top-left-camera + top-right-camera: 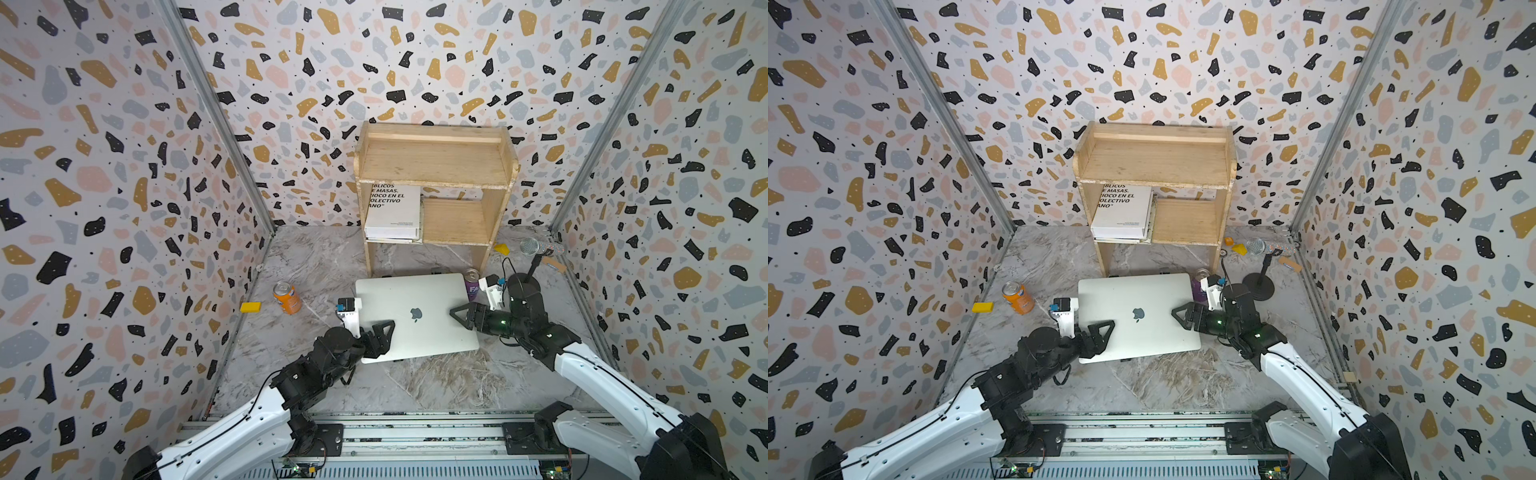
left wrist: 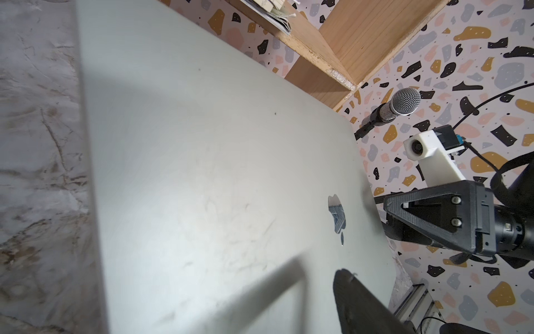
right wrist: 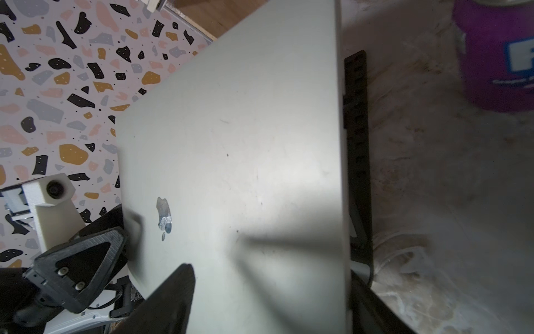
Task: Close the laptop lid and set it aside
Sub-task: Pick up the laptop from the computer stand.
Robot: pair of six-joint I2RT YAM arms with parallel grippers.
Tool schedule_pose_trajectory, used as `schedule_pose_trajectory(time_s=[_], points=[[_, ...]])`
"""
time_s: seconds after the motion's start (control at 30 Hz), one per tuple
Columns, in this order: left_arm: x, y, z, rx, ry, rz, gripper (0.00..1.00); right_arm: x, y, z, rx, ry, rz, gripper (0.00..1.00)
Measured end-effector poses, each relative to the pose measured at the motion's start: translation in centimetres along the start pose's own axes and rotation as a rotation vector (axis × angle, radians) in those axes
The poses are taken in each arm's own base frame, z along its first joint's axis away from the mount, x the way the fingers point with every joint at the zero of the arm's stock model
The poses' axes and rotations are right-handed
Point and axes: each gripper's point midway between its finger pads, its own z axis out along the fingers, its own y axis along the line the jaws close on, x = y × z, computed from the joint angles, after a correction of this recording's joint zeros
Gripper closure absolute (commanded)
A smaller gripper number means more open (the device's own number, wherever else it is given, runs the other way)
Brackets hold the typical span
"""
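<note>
The laptop [image 1: 419,291] [image 1: 1138,291] sits mid-table with its silver lid [image 2: 202,173] [image 3: 245,144] down flat, apple logo up, resting on a black stand [image 3: 357,115]. My left gripper [image 1: 384,332] [image 1: 1106,330] straddles the laptop's left edge. One of its fingers [image 2: 358,300] hovers over the lid and casts a shadow on it; the other is hidden below. My right gripper [image 1: 457,311] [image 1: 1177,311] straddles the right edge, with one finger [image 3: 176,289] above the lid and one beneath the edge. Both stand open around the laptop.
An orange can [image 1: 286,297] stands left of the laptop and a purple can [image 1: 472,282] at its far right corner. Behind is a wooden shelf [image 1: 436,166] holding a white book [image 1: 392,212]. A microphone on a stand [image 1: 536,247] is at the right and a yellow block [image 1: 250,306] at the left.
</note>
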Motion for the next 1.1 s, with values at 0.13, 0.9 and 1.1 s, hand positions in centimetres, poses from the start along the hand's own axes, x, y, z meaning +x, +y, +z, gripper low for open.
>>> schedule_pose_trajectory(time_s=[0.13, 0.9, 1.1], points=[[-0.2, -0.2, -0.6, 0.013, -0.007, -0.030, 0.24, 0.0, 0.7, -0.2, -0.035, -0.004, 0.016, 0.28], [-2.2, -2.6, -3.2, 0.231, 0.007, -0.350, 0.32, 0.4, 4.6, -1.8, -0.219, 0.038, 0.090, 0.34], [-1.9, -1.7, -3.4, 0.258, 0.024, -0.451, 0.39, 0.3, 5.0, -2.4, -0.253, 0.053, 0.115, 0.39]])
